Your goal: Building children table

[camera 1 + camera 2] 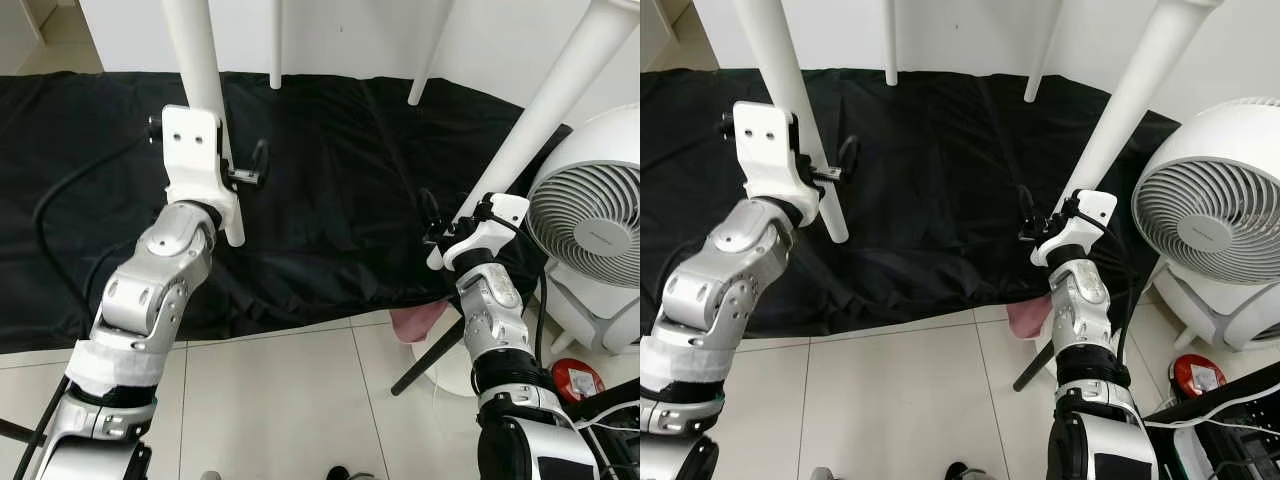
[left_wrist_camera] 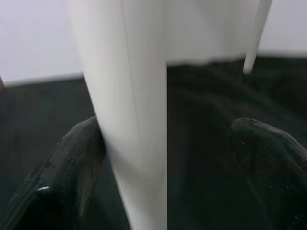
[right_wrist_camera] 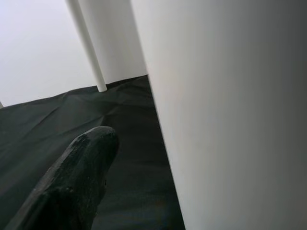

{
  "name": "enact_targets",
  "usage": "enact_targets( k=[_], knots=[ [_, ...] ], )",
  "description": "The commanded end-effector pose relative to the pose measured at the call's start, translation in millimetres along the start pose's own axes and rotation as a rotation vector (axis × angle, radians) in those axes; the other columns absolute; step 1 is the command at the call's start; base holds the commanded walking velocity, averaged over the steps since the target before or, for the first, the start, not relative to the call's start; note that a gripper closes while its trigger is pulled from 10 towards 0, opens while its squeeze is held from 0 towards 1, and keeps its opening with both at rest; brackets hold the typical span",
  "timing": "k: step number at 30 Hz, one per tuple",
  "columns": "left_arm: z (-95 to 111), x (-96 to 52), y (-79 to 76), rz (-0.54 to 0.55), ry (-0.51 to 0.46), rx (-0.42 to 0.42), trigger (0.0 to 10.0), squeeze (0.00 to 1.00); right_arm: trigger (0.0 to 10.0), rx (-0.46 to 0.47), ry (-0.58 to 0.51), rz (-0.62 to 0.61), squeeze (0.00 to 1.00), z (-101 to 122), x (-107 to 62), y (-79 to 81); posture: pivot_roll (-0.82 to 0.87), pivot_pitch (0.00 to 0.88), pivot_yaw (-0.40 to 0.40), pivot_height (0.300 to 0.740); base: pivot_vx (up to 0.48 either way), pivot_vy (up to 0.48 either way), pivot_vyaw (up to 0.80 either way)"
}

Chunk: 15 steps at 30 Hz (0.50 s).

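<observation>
Four white table legs slant down onto a black cloth (image 1: 330, 200) that covers the upper half of the frame, over pale floor tiles (image 1: 280, 400) with a white wall behind. The left gripper (image 2: 165, 158) at upper left has its fingers spread around the near left leg (image 1: 200, 90), one finger (image 2: 67, 172) touching it. The right gripper (image 1: 440, 225) at centre right sits against the near right leg (image 1: 540, 120); I cannot tell how its fingers stand. A white fan (image 1: 590, 230) stands at the right edge, a red object (image 1: 575, 380) below it.

Silver arms, black fingers (image 2: 72, 167), cables
</observation>
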<state>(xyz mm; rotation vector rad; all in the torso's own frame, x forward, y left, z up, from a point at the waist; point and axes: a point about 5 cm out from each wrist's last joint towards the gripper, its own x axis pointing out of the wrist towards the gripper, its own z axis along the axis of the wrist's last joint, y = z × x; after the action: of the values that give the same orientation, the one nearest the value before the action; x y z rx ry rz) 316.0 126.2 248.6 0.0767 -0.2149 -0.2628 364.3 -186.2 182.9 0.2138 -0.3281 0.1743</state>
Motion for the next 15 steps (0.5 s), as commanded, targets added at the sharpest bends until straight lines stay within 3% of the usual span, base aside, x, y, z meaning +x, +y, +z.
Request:
enact_targets(
  k=[1, 6, 9, 15],
  knots=[
    [-9.2, -3.2, -7.7, -0.029, 0.034, 0.017, 10.0, 0.0, 10.0, 0.014, 0.046, 0.062, 0.0, -10.2, -0.6, 12.4, 0.16, 0.14, -0.053, 0.74, 0.0, 0.0, 0.0],
    [-17.7, -14.8, 2.4, 0.032, 0.053, -0.017, 10.0, 0.0, 10.0, 0.018, 0.032, 0.065, 0.0, -8.0, 0.1, 13.3, 0.16, 0.143, -0.051, 0.74, 0.0, 0.0, 0.0],
    [-25.8, -29.5, 2.7, -0.022, 0.053, 0.016, 10.0, 0.0, 10.0, 0.009, 0.0, 0.05, 0.0, -2.7, -1.5, 10.7, 0.16, 0.143, -0.057, 0.74, 0.0, 0.0, 0.0],
    [-36.6, -49.3, -2.9, -0.129, 0.077, -0.057, 10.0, 0.0, 10.0, 0.007, 0.0, 0.092, 0.0, -3.6, -7.5, 11.4, 0.16, 0.142, -0.057, 0.74, 0.0, 0.0, 0.0]
  ],
)
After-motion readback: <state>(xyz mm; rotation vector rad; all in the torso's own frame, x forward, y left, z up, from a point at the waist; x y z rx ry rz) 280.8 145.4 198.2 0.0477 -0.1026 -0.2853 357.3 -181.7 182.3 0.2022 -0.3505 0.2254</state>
